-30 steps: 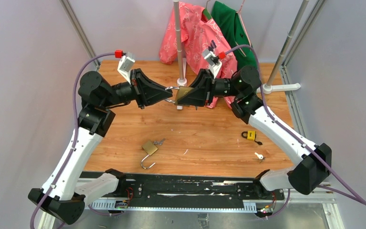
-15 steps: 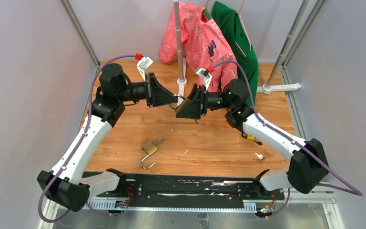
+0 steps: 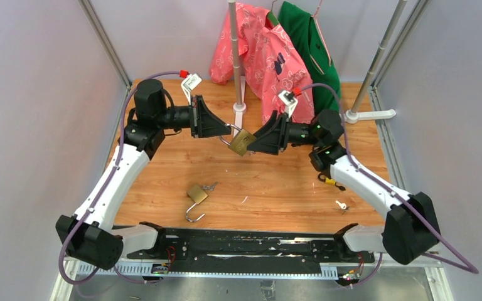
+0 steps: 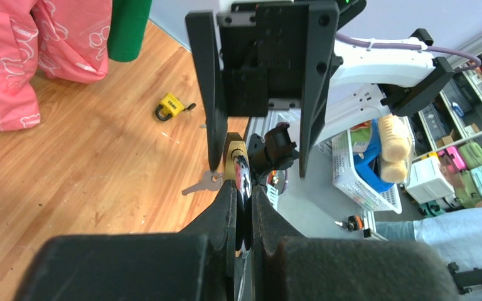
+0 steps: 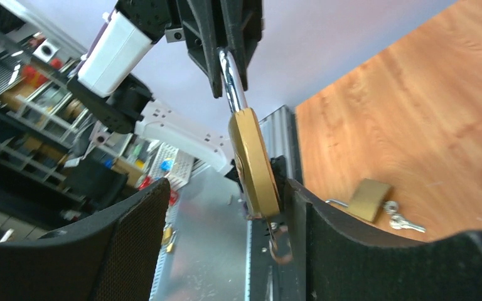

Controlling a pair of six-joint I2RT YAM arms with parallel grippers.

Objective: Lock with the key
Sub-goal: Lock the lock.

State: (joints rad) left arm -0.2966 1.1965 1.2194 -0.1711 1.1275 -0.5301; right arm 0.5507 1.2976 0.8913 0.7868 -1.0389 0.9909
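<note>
Padlock: your left pincer clamps its shackle; right pincer, at 3 o'clock, gapes around its body. Wooden table below.

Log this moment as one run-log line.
left end effector: shut on padlock shackle | right end effector: open around padlock body | second padlock: unlocked, on table

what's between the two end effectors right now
A brass padlock, clear in the top view: the left end effector pinches its shackle, its body hangs inside the open right end effector.
</note>
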